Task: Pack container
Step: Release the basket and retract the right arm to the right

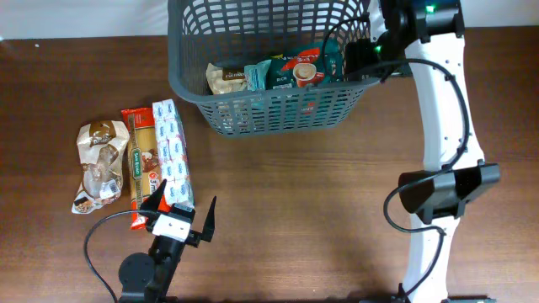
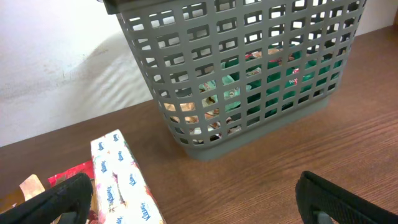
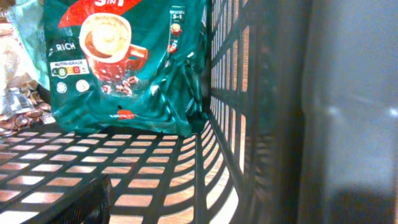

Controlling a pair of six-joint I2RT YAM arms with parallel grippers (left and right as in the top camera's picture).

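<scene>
The container, a dark grey lattice basket (image 1: 253,114), stands at the table's far middle. Inside lie a green coffee packet (image 1: 307,67), a teal packet (image 1: 259,77) and a beige packet (image 1: 224,81). My right gripper (image 1: 364,57) hangs at the basket's right wall, open and empty. In the right wrist view the coffee packet (image 3: 130,62) lies ahead of it; one finger (image 3: 81,202) shows over the basket floor, and the other is hidden behind the basket wall (image 3: 249,112). My left gripper (image 1: 181,215) is open near the front edge, beside a tissue pack (image 2: 121,180).
On the left of the table lie a brown snack bag (image 1: 101,164), a red and green pasta packet (image 1: 141,164) and the tissue pack (image 1: 171,151), side by side. The right arm's base (image 1: 446,189) stands at the right. A white wall backs the table.
</scene>
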